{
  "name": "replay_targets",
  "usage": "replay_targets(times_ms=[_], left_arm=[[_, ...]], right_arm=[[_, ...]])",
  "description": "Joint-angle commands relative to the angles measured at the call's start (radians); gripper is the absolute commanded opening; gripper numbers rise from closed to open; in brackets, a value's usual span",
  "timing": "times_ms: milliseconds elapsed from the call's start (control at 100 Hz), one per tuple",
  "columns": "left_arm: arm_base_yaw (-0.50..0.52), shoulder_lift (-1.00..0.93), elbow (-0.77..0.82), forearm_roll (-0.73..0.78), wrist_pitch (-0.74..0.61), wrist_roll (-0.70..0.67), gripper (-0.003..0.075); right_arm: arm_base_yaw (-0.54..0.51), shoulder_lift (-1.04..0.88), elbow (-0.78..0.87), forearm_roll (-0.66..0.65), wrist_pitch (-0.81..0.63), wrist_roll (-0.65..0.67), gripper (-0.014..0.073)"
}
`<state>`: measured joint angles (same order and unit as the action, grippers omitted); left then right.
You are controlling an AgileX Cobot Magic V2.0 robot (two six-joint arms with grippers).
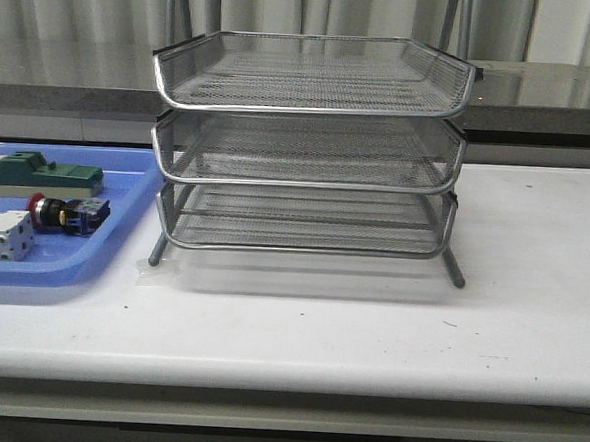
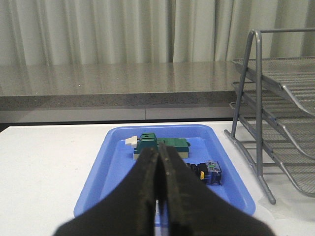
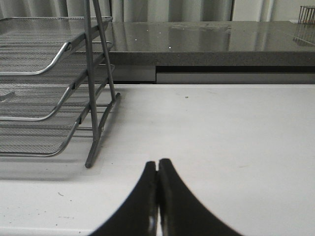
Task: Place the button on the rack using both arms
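Nothing done yet, judging by the layout. Button [image 1: 67, 213] lying on its side in the blue tray [image 1: 72, 267], red cap pointing away from the rack [image 1: 310, 147], between the green block [image 1: 47, 176] and the white-grey terminal block [image 1: 2, 235]. Sitting untouched, apart from both hands.

Left hand [image 2: 158, 196] hovering over the near end of the tray, fingers [image 2: 142, 187] pressed together with nothing between them, pointing roughly toward the green block and the button just beside it in the left wrist view. Right hand [image 3: 157, 196] hanging over bare bench [image 3: 221, 147] beside the rack's leg, fingers likewise closed together and gripping nothing. Neither arm showing in the front view.

Rack standing upright at the middle of the bench, all three mesh tiers looking bare as far as the pictures show.

Everything remaining, then: opening the left hand, lowering onto the button, lifting it clear of the tray; probably passing it across to the right hand, since the task calls for both arms; finally setting it on a tier. Which tier is meant, not possible to tell.
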<state>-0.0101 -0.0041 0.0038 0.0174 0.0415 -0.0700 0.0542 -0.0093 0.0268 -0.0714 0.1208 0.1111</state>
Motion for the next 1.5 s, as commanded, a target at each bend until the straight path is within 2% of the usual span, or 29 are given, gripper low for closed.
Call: replay_targets(times_ms=[0, 230, 560, 770, 1080, 1260, 1490], left_arm=[[-0.006, -0.032, 0.034, -0.006, -0.089, -0.009, -0.0020], [-0.006, -0.032, 0.034, -0.006, -0.089, -0.009, -0.0020], [-0.006, -0.032, 0.034, -0.006, -0.089, -0.009, -0.0020], [-0.006, -0.032, 0.034, -0.006, -0.089, -0.009, -0.0020], [-0.006, -0.032, 0.034, -0.006, -0.089, -0.009, -0.0020], [-0.006, -0.032, 0.034, -0.006, -0.089, -0.009, -0.0020], [-0.006, -0.032, 0.034, -0.006, -0.089, -0.009, -0.0020]], right_arm=[[-0.008, -0.018, 0.002, -0.004, -0.095, -0.010, -0.0099], [-0.008, -0.018, -0.005, -0.003, -0.135, -0.009, -0.0099], [-0.008, 0.038, -0.174, 0.030, -0.014, 0.002, -0.0099], [-0.008, 0.220, -0.339, 0.018, 0.087, 0.002, -0.0099], [-0.008, 0.546, -0.627, 0.018, 0.354, 0.002, -0.0099], [-0.008, 0.676, -0.672, 0.053, 0.347, 0.002, -0.0099], [-0.007, 0.780, -0.672, 0.202, 0.344, 0.002, -0.0099]])
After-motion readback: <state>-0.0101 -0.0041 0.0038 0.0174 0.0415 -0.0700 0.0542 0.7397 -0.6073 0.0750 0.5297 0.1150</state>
